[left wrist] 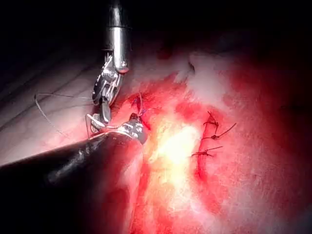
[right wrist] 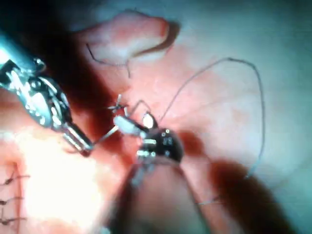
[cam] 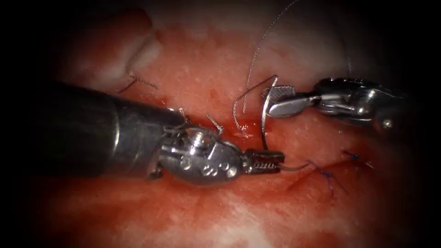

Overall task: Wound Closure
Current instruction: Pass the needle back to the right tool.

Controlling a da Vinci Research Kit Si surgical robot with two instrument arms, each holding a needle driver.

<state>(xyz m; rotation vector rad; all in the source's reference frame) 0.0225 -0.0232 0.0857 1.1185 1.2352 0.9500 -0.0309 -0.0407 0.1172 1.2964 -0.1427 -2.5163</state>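
Only left end effector gripping needle (cam: 263,123)

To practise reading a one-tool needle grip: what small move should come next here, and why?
Probably ease the right end effector shut on the needle. It is open at the needle near the end that carries the thread, while the left end effector appears shut on the needle's lower end. The needle stands above the tissue, seemingly not in it. Only the left is gripping so far.

Thin curved steel needle (cam: 263,120) stands upright over the red cut in pale pork tissue (cam: 206,78), upper end by open right jaws, lower end by left jaws. Dark thread (cam: 262,43) loops up.
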